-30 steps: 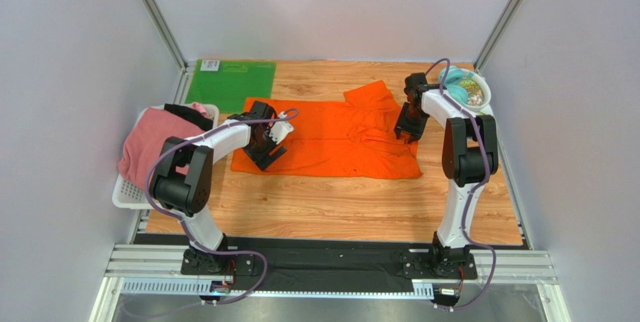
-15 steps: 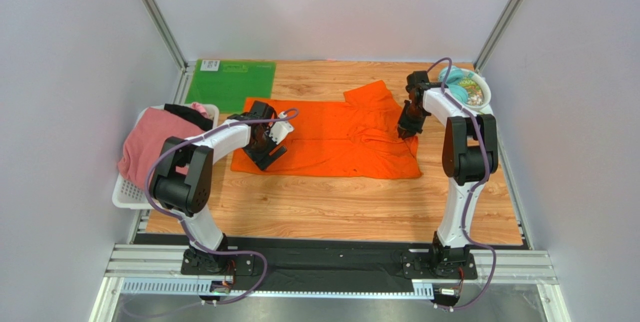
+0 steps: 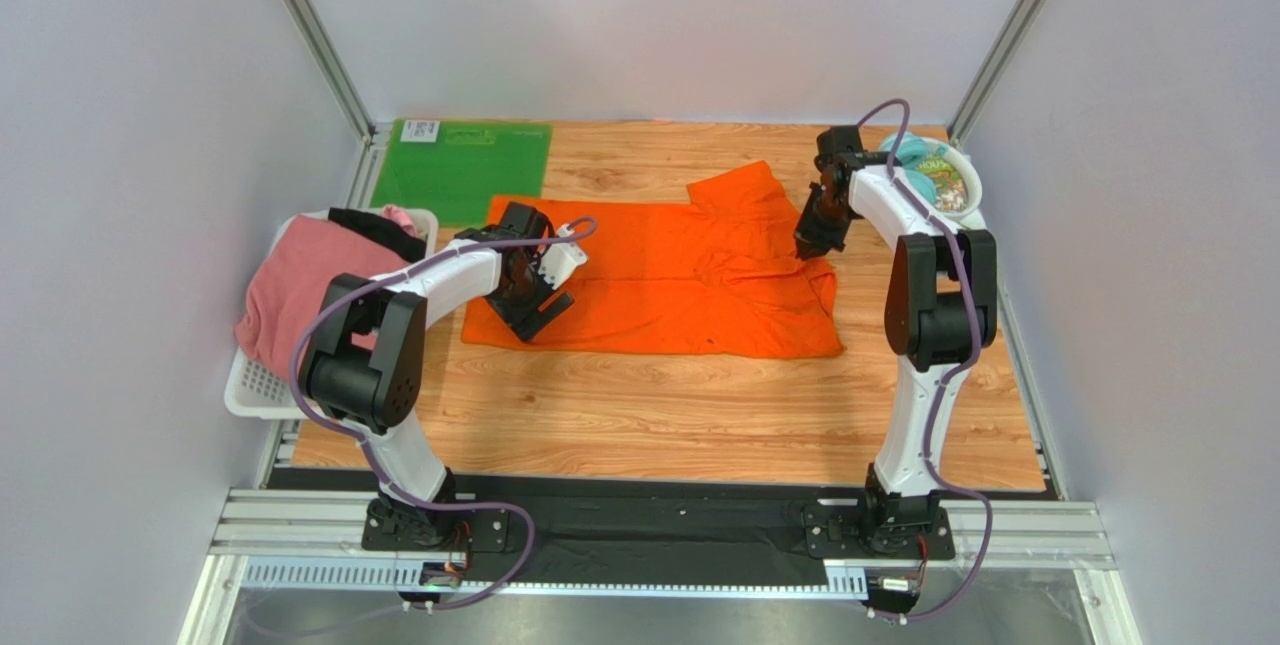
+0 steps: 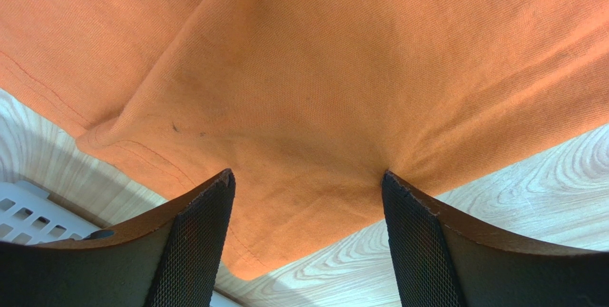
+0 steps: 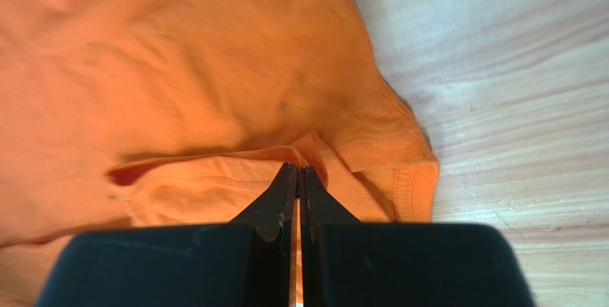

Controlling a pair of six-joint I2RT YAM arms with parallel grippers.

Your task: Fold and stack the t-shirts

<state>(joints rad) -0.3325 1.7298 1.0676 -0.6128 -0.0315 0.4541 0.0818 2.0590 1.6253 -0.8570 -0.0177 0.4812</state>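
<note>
Containers. A white basket [image 3: 259, 383] sits at the left edge of the worktop [image 3: 676, 405]. It holds the pink shirt [image 3: 301, 285], heaped and hanging over the rim, with the black shirt [image 3: 376, 231] at its far side. A white bowl [image 3: 974, 183] stands at the far right corner. It holds something teal and something many-coloured, and I cannot tell what either is.

Orientation. The orange shirt [image 3: 661, 278] lies flat in the middle of the worktop, well apart from the basket's shirts. Its long axis runs left to right. The hem end points left and one sleeve [image 3: 744, 188] sticks out toward the far edge on the right. A green mat [image 3: 461, 153] lies flat beyond its left end.

Pincers. My left pincer [image 3: 529, 308] is spread wide over the near left hem corner, its fingers [image 4: 204, 239] down against the cloth. My right pincer [image 5: 297, 170] is pressed together, pinching a raised fold at the shirt's right edge, beside a stitched hem.

Obscured. The black shirt is mostly covered by the pink one. My arm and left pincer hide part of the shirt's left end from above. The left wrist view cuts the shirt off on three sides and shows only a corner of the basket. In the right wrist view my own fingers hide how much cloth lies between them.
</note>
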